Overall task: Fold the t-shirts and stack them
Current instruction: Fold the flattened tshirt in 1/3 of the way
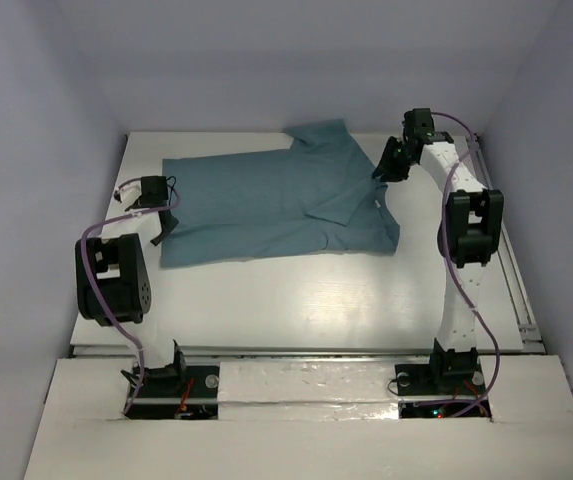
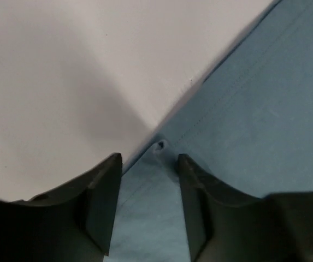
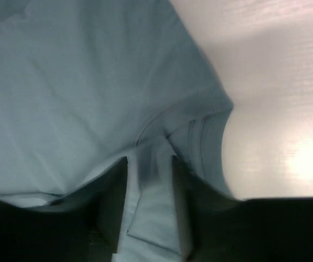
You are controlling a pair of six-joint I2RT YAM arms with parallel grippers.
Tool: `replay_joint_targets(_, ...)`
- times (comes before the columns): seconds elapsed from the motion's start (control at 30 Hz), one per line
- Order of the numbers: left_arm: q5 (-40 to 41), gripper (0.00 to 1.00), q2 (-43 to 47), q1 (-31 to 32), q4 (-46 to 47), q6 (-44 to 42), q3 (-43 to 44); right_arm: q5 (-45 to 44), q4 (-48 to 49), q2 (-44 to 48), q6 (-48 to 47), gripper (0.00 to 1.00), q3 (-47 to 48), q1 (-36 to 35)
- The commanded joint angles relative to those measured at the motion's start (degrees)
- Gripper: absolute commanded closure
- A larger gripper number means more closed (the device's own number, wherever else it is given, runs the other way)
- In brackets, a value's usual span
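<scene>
One teal-blue t-shirt [image 1: 266,205] lies spread on the white table, its right part folded over on itself. My left gripper [image 1: 162,226] is low at the shirt's left hem edge. In the left wrist view [image 2: 149,158] its jaws stand apart, with the hem edge [image 2: 160,145] and a small pucker of cloth between them. My right gripper [image 1: 390,160] is at the shirt's far right edge, by the folded shoulder. In the right wrist view [image 3: 149,161] its fingers stand apart, with a bunched fold of the t-shirt [image 3: 90,82] between them.
White walls close in the table at the left, back and right. A metal rail [image 1: 514,270] runs along the table's right edge. The arm bases [image 1: 176,385] stand at the near edge. Bare table [image 1: 296,300] lies in front of the shirt.
</scene>
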State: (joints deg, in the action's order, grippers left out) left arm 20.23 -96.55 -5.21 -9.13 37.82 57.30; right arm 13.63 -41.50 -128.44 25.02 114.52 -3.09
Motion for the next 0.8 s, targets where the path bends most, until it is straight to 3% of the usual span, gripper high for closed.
replay_joint_targets(0.0, 1.48, 0.54, -0.74, -0.50, -1.07, -1.43, 4.48, -0.19, 3.08, -0.14, -1.37, 0.53, 4.75, -0.33)
replay_joint_targets(0.07, 1.57, 0.40, 2.66, -1.63, -1.16, -2.40, 4.75, 0.00, 5.19, 3.26, -1.37, 0.35, 1.95, -0.33)
replay_joint_targets(0.1, 0.26, 0.24, 4.25, -2.25, 0.06, -2.93, 4.32, -0.27, 7.20, 5.03, -1.37, 0.30, 0.20, -0.33)
replay_joint_targets(0.13, -0.62, 0.19, 5.75, -2.95, 0.16, -3.54, 4.40, -0.36, 7.65, 6.78, -1.37, 0.22, -2.95, -0.33)
replay_joint_targets(0.23, -2.47, 0.10, 9.62, -4.89, -4.31, -4.77, 5.11, -0.79, 9.75, 16.09, -0.94, 0.16, -10.60, -0.33)
replay_joint_targets(0.27, -2.74, 0.10, 12.07, -5.59, -5.71, -5.30, 2.84, -1.06, 11.51, 23.08, -0.24, 0.22, -19.68, -0.33)
replay_joint_targets(0.3, -3.87, 0.10, 13.66, -5.60, -5.82, -5.39, 0.91, -1.15, 15.70, 26.89, 2.12, 0.40, -25.17, -0.33)
replay_joint_targets(0.37, -6.77, 0.12, 19.09, -6.21, -5.29, -4.87, -4.27, -1.41, 19.94, 34.36, 4.94, 1.00, -42.07, -0.33)
replay_joint_targets(0.4, -8.26, 0.21, 20.69, -6.91, -4.77, -3.30, -9.69, -0.19, 21.96, 40.66, 6.35, 1.00, -47.32, -0.33)
replay_joint_targets(0.47, -13.88, 0.25, 24.29, -8.14, -3.28, -1.71, -17.00, -0.27, 24.26, 45.36, 8.47, 1.00, -58.99, -0.33)
replay_joint_targets(0.53, -18.63, 0.31, 25.09, -11.21, -2.31, -0.03, -20.19, -1.05, 24.45, 50.38, 9.26, 1.00, -64.22, -0.33)
replay_joint_targets(0.6, -22.14, 0.30, 24.75, -13.15, -0.98, 0.14, -22.49, -1.67, 24.88, 52.50, 9.18, 0.88, -69.14, 1.06)
replay_joint_targets(0.63, -22.42, 0.29, 24.31, -13.85, -0.63, 0.15, -22.84, -1.33, 25.32, 52.94, 9.00, 0.72, -70.30, 1.85)
replay_joint_targets(0.77, -22.87, 0.29, 20.98, -15.27, 0.77, 0.06, -23.55, 2.01, 27.87, 50.93, 9.18, 0.49, -73.30, 5.11)
